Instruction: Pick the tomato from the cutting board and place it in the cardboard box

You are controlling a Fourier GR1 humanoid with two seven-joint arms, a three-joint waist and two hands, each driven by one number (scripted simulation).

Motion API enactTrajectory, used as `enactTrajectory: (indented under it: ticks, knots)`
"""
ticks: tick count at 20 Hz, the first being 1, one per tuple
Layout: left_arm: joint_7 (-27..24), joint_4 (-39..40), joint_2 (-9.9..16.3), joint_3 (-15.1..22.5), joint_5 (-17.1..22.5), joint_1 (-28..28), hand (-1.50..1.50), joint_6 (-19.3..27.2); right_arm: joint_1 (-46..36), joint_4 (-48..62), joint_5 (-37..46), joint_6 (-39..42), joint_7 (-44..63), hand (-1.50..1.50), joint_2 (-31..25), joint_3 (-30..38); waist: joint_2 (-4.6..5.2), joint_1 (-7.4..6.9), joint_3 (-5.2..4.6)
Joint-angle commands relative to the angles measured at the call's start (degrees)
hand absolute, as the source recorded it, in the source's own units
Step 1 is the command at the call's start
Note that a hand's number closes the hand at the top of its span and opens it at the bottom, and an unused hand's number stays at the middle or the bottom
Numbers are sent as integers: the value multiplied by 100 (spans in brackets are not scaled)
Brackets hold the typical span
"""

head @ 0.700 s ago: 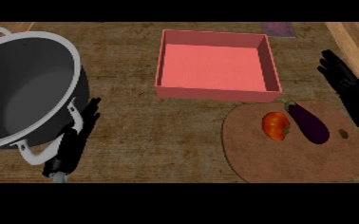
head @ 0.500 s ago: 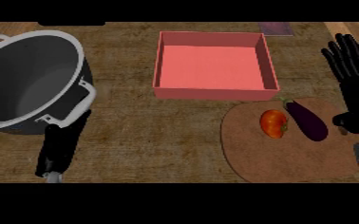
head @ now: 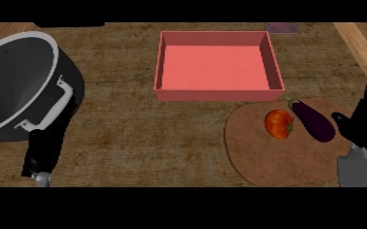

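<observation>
Lying on the round wooden cutting board at the near right of the counter, the tomato sits just left of a dark purple eggplant, the two close together but whether they touch is unclear. At the right edge, the right hand shows only in part, black above its grey forearm, low over the board's right rim and just right of the eggplant; how far its fingers are spread cannot be told, and it holds nothing that shows. Farther back, in the middle, stands the pink cardboard box, its near wall just beyond the board. At the far left a large black pot with a pale rim takes up the corner, and the left hand hangs below it near the edge, dark and narrow, its fingers unreadable.
</observation>
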State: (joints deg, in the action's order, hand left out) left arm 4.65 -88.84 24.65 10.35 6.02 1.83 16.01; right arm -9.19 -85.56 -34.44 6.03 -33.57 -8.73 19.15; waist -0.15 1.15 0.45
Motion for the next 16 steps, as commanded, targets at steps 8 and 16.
enactTrajectory:
  ticks: [8, 16]
  knots:
    - [-326, 256, -69, 1, -317, -92, 0, 4, 1062, 1535, 1768, 1121, -2456, -150, -1024, 400, 48, -107, -42]
    - [100, -44, 9, -59, -297, -155, 0, -49, 1604, 1558, 3700, 707, -2441, -150, -2097, -360, 26, -151, -39]
